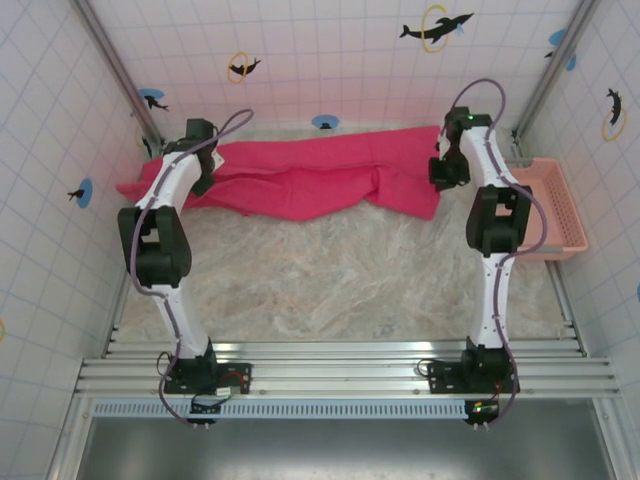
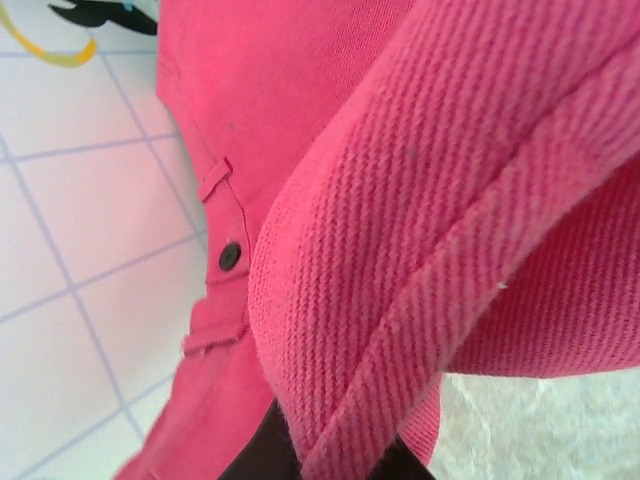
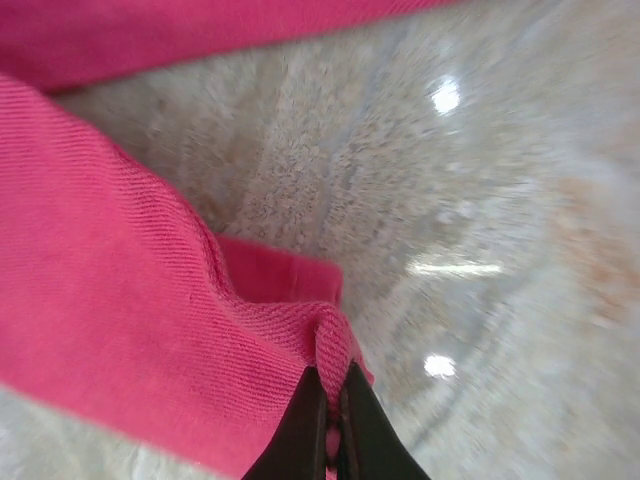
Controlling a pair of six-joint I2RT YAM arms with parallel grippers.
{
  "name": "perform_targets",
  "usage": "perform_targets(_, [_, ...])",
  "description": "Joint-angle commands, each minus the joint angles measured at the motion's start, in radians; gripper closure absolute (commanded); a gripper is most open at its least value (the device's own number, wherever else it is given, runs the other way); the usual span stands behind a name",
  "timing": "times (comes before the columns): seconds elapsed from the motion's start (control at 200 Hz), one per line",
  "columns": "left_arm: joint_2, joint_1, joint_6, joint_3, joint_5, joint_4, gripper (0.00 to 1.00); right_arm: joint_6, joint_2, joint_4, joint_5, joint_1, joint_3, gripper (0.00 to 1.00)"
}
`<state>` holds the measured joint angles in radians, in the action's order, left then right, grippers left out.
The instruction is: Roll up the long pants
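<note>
The long pants are bright pink-red cloth, lying stretched left to right across the far side of the table. My left gripper is at their left end, shut on a thick hem fold that drapes over the dark fingertips; a waistband button shows beside it. At the right end my right gripper pinches the pants' corner, its black fingertips pressed together on a bunched ridge of cloth.
A pale pink plastic basket sits at the right wall, close to the right arm. Tiled walls with dolphin stickers enclose the back and sides. The mottled tabletop stretches toward the arm bases.
</note>
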<state>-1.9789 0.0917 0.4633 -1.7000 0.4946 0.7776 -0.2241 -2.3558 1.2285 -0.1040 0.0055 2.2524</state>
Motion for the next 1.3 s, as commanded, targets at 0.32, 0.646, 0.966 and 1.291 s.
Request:
perform_targets(0.32, [0.34,0.046,-0.066,0.347,0.059,0.048,1.0,0.094,0.474,-0.13,0.059,-0.047,-0.411,1.0])
perform_targets(0.646, [0.528,0.069,-0.137,0.493,0.087,0.13,1.0,0.155,0.739,-0.145,0.124,-0.102,-0.634,1.0])
perform_targets(0.966, [0.525,0.069,-0.118,0.433,0.061,0.199,1.0,0.101,0.581,-0.154,0.067,-0.137,-0.298,1.0])
perform_targets(1.291, [0.21,0.075,-0.104,0.111,-0.076,0.279,1.0,0.051,0.071,-0.151,-0.002,-0.064,0.384,1.0])
